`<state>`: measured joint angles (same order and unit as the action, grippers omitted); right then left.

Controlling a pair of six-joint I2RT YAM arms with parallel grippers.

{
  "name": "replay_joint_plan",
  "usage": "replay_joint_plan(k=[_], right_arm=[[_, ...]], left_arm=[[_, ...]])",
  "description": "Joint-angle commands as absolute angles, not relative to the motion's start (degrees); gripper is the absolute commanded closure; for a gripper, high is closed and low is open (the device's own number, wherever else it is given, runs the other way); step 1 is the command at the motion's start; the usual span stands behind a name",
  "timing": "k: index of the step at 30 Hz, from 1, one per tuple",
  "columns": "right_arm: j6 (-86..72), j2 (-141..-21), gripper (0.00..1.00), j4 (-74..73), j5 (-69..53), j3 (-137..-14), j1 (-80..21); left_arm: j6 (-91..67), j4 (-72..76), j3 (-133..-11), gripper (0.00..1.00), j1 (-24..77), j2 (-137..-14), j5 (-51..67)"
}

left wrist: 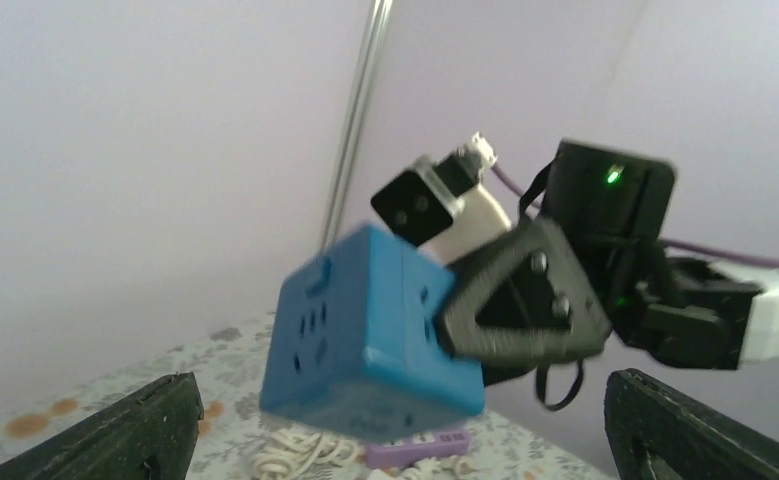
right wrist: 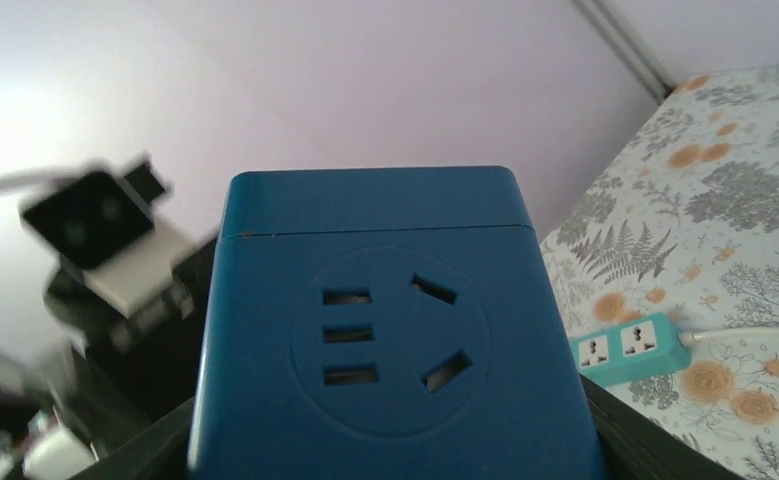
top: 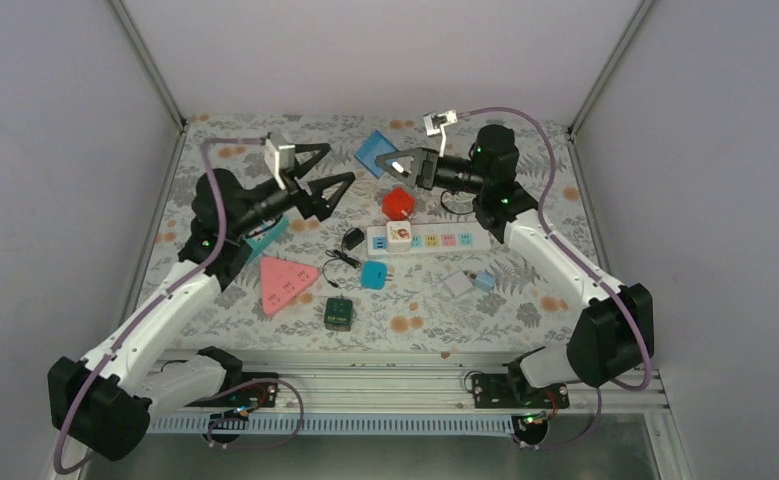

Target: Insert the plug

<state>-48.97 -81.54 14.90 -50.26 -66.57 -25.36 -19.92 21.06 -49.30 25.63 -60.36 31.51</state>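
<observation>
Blue cube adapter (top: 375, 152), aloft over the far side of the desk (top: 525, 200), pinched by the right hand (top: 395, 163). The left hand (top: 333, 168) is spread wide beside it, empty. The prongs are unseen; they are best squared above a free socket of the white power strip (top: 427, 240), the probable target, before pressing.

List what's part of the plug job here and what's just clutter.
Job, likely:
- blue cube socket, gripped by right gripper
- white power strip
- left gripper, open and empty

Lying about:
- red cube
- pink triangular socket
- green block
- small cyan block
- black adapter with cord
</observation>
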Motion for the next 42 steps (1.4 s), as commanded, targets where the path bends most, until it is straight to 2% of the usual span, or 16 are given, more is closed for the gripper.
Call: replay_joint_plan(k=[1,4,16,20,26,33,42], right_arm=[[-32.29,-79.18,0.58,11.62,-61.09,-68.9,-25.51],[-27.94,-78.19,0.57,11.47,-64.09,-68.85,-26.43],[-17.52,-79.23,0.6,5.07,-69.91,-73.44,-28.86],[-15.58,-80.26,0.6,2.87,-69.86,-75.33,-29.39],[-9.71,-82.89,0.6,-5.62,-69.61,-78.86,-29.94],[-7.38,-83.31,0.62,-9.47,-69.69,-79.42,-30.02],[-7.23,-84.69,0.61,-10.69,-69.86,-78.81,-29.99]], left_arm=[[-26.52,10.36,-56.7,0.0,22.42,-59.8,40.05],[-25.93,3.11,-60.93,0.0,21.8,-62.81,44.76],[-28.21,2.32,-62.57,0.01,21.79,-64.64,60.13],[-28.27,-1.1,-63.64,0.02,21.8,-65.57,60.69],[-30.52,-2.53,-64.97,0.15,21.73,-66.69,61.25],[-30.8,-3.14,-64.2,0.16,21.5,-67.45,61.82],[-29.14,-4.22,-63.44,0.49,21.26,-68.62,61.95]])
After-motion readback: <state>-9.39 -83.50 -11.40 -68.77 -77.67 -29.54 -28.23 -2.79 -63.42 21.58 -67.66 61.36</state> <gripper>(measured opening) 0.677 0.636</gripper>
